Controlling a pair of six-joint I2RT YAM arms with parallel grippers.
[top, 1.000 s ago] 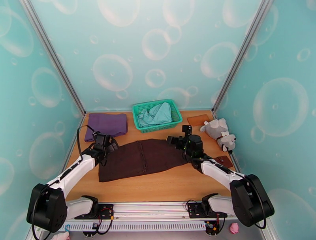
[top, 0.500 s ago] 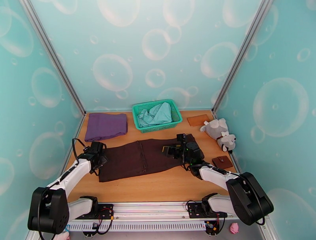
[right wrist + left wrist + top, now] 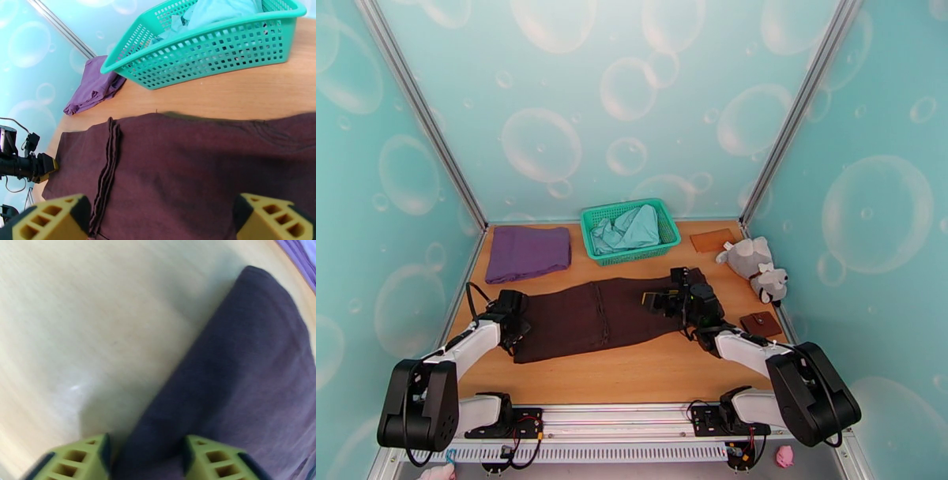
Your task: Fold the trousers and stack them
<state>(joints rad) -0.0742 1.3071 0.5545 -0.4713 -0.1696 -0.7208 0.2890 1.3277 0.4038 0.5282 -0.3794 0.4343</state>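
The dark brown trousers (image 3: 592, 316) lie flat across the middle of the table, a stitched fold line (image 3: 106, 165) running across them. My left gripper (image 3: 512, 322) sits low at their left end. In the left wrist view its fingers (image 3: 79, 461) straddle the trousers' edge (image 3: 245, 378), open, with fabric in the gap. My right gripper (image 3: 656, 300) hovers over the right part of the trousers (image 3: 189, 165), its fingers (image 3: 51, 219) spread wide and open, holding nothing. The right wrist view also catches the left gripper (image 3: 37, 167) at the far cloth edge.
A green mesh basket (image 3: 632, 254) holding a pale teal garment (image 3: 632, 227) stands behind the trousers. A folded purple cloth (image 3: 528, 251) lies at the back left. A grey plush toy (image 3: 754, 267) and two brown patches (image 3: 712, 239) (image 3: 761, 323) sit on the right.
My left gripper has come down and toward the near left, ending at the trousers' left edge. My right gripper has dropped lower and shifted left over the cloth, uncovering the right end.
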